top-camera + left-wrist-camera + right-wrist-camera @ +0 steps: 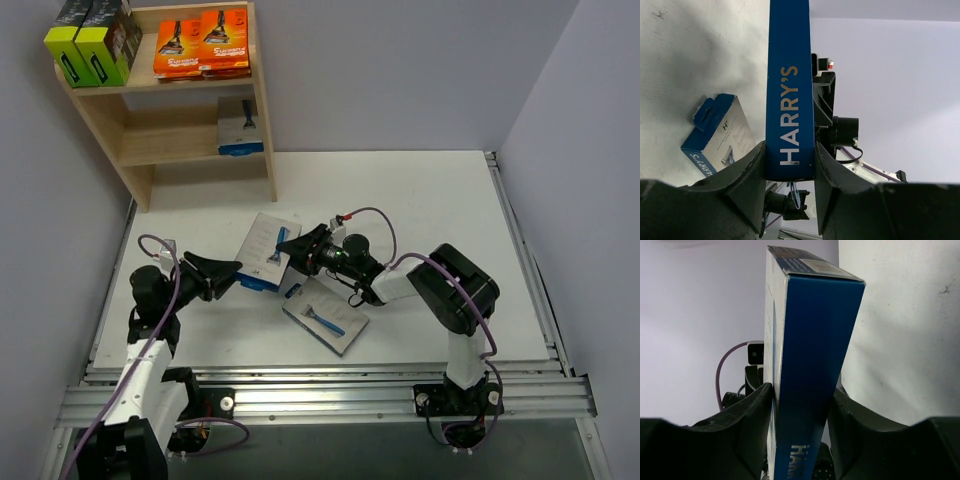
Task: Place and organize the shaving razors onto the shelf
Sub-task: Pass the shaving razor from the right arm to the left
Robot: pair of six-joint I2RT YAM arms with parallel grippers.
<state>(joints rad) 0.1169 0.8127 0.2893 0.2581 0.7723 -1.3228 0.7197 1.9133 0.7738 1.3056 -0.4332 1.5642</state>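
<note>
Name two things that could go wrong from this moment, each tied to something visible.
1. The left gripper and the right gripper both pinch the same grey pack. A mistimed release could drop or twist it.
2. A second grey pack lies on the table right beside them. A fall or a low swing might knock it.

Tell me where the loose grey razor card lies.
In the top view, the grey razor card lies on the table near its front edge, left of the right arm and nearer than the held grey pack.
</note>
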